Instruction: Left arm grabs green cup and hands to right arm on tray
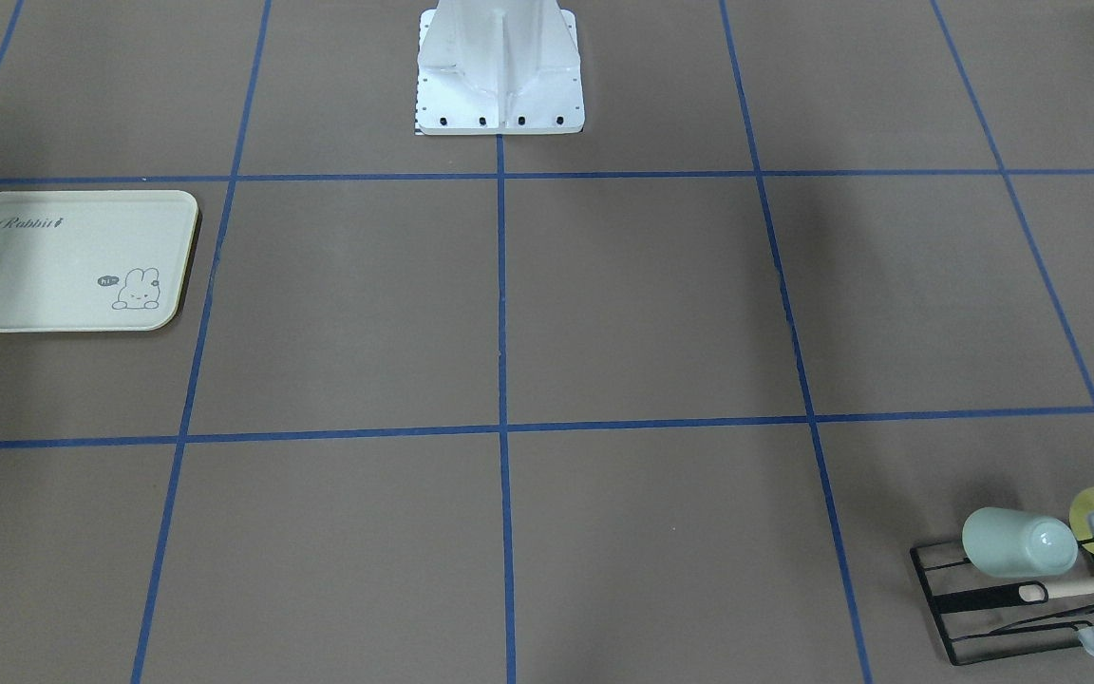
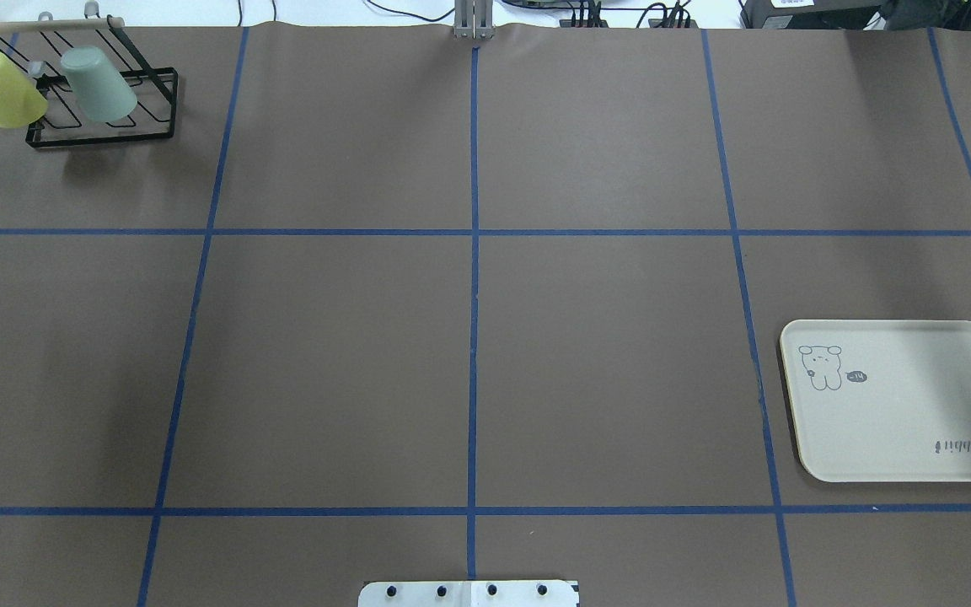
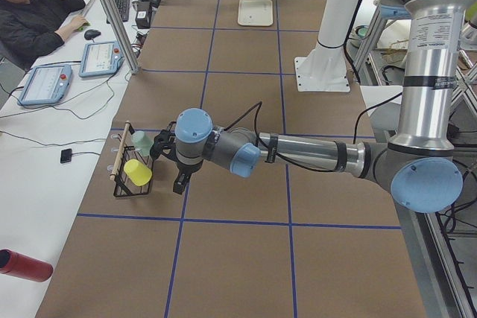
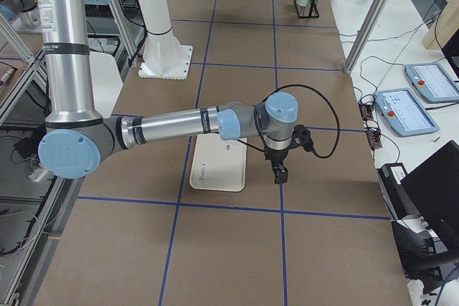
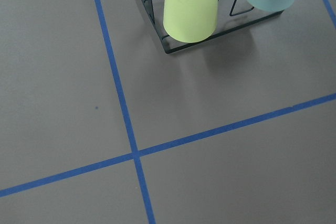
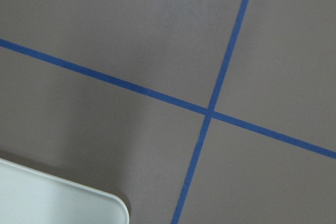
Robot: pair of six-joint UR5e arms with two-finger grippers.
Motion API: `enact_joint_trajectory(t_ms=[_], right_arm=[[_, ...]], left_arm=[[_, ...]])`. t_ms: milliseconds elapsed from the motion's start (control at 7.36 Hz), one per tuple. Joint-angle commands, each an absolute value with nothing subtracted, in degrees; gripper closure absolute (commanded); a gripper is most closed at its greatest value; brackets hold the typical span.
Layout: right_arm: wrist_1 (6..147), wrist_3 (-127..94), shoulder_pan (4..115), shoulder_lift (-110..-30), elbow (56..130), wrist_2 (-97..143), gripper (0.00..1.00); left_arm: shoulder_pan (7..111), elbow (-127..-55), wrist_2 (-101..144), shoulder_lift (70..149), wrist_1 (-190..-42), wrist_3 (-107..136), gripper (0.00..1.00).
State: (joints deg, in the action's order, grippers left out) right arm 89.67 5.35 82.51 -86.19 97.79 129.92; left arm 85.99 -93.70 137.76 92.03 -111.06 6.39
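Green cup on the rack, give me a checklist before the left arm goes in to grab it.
1. Pale mint-green plastic cup hangs tilted on the black wire rack, exposed: ok.
2. Pale yellow plastic cup hangs apart from it: ok.
3. Left gripper is beside the rack: ok.
4. Left gripper open: cannot tell.
5. Cream rectangular tray holds nothing: ok.
6. Right gripper open: cannot tell.
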Motion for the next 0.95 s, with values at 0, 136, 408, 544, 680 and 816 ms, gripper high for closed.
enact_joint_trajectory(t_ms=[0,136,408,544,680,816], right_arm=[[89.65,4.04,80.87,-83.15,97.56,129.82,0.0],[89.56,4.04,79.99,-82.88,97.65,129.73,0.0],[89.56,4.04,79.63,-82.09,97.73,129.9,0.0],[89.56,4.04,79.28,-82.0,97.73,129.9,0.0],[89.65,3.96,79.28,-82.0,98.0,129.99,0.0],[89.56,3.96,79.28,-82.09,97.91,129.99,0.0]], left_arm=[[83.25,-91.68,137.73,97.88,-112.68,13.6,0.0],[82.28,-88.54,137.55,101.83,-112.68,18.84,0.0],[79.29,-78.29,137.02,112.0,-112.68,24.84,0.0],[77.54,-72.65,135.02,116.85,-112.68,26.53,0.0],[75.61,-67.9,132.82,120.55,-112.59,26.98,0.0],[74.8,-64.46,132.72,124.07,-111.11,26.98,0.0]])
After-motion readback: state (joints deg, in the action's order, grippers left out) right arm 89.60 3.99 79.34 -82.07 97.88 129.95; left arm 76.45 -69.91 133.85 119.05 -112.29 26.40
